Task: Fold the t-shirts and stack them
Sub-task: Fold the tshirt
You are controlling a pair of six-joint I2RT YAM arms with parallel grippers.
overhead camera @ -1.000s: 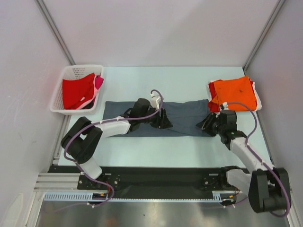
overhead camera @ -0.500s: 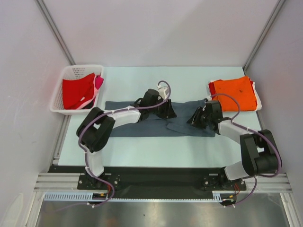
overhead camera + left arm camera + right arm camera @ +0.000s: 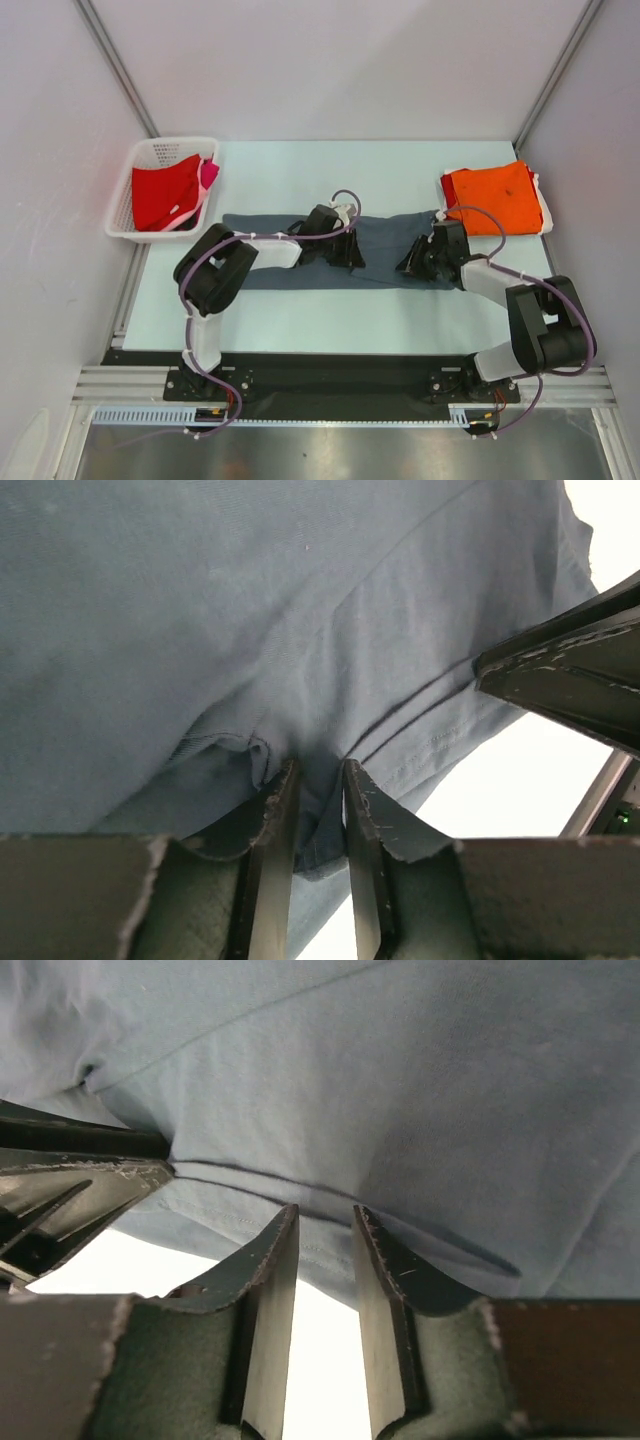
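A dark slate-grey t-shirt (image 3: 385,250) lies spread across the middle of the table. My left gripper (image 3: 347,252) is low over its middle, and its jaws are part open around a bunched fold of the grey cloth (image 3: 318,770). My right gripper (image 3: 413,262) is low over the shirt's near right hem. Its fingertips (image 3: 325,1215) stand a narrow gap apart at the flat hem with nothing bunched between them. A folded orange t-shirt (image 3: 495,198) lies at the back right. Red (image 3: 162,195) and pink (image 3: 209,173) shirts lie in the basket.
The white lattice basket (image 3: 120,228) stands at the back left by the wall. The other gripper's dark finger shows at the right edge of the left wrist view (image 3: 570,675) and at the left edge of the right wrist view (image 3: 80,1175). Walls close in on both sides.
Both grippers moved away from me and toward each other, then came back a little. The shirt lies about as flat as before, and the right gripper is farther left than a second ago.
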